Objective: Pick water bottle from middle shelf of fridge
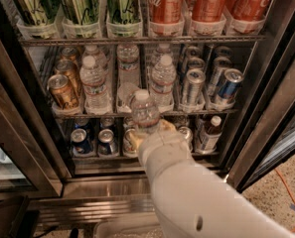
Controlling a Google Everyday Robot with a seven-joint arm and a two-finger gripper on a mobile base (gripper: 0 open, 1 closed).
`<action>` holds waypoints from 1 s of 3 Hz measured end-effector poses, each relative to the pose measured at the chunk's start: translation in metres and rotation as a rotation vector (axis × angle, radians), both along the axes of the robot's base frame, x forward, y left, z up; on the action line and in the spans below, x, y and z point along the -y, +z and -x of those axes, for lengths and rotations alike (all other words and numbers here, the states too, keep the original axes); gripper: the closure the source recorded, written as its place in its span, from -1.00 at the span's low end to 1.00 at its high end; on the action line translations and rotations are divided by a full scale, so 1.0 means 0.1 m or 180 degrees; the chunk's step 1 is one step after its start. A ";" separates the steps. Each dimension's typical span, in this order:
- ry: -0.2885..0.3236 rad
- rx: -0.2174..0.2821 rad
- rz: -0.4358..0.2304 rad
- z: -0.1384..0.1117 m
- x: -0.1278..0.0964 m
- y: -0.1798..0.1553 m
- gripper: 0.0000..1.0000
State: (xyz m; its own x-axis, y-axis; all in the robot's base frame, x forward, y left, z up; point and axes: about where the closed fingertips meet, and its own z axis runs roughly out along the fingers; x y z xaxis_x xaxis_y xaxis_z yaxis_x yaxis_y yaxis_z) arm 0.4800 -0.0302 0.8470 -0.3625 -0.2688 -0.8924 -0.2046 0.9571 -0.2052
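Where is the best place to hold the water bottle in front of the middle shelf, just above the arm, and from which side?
Take its ribbed body below the cap, coming from the open front. The water bottle is held in the gripper just past the front edge of the middle shelf, with other bottles close on both sides. The gripper sits at its base.
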 end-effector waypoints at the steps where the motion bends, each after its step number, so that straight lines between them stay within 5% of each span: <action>1: 0.0109 -0.0145 0.0089 0.36 -0.06 -0.14 1.00; 3: 0.0383 -0.0241 0.0035 0.63 -0.13 -0.16 1.00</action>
State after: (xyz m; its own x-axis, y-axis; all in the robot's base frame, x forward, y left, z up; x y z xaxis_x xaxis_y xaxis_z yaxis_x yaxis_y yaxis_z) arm 0.4167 -0.0167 0.8312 -0.3933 -0.3241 -0.8604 -0.3330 0.9225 -0.1953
